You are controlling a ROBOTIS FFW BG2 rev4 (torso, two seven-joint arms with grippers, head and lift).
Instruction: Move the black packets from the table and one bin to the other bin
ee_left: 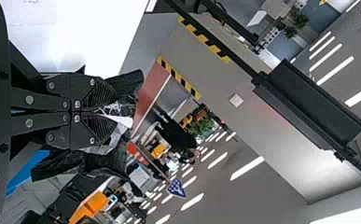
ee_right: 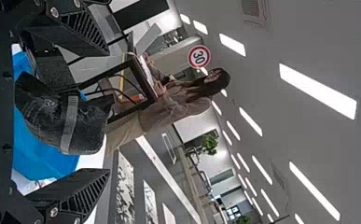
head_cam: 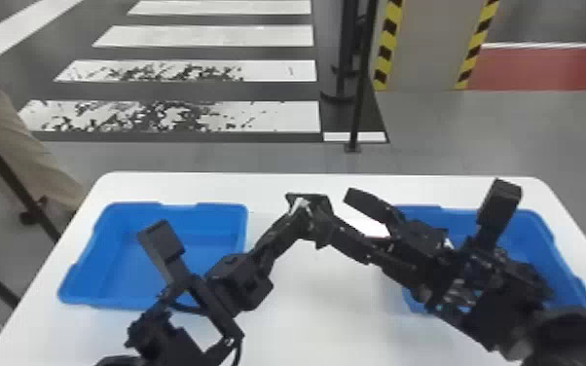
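Aloft over the white table (head_cam: 306,311), between a blue bin (head_cam: 112,243) at left and another blue bin (head_cam: 547,253) at right, the left gripper (head_cam: 302,221) clamps a black packet (ee_right: 47,116) with its fingers closed on it. To its right, the right gripper (head_cam: 338,211) meets it with fingers spread wide, one to either side of the packet, its arm crossing above the right-hand bin.
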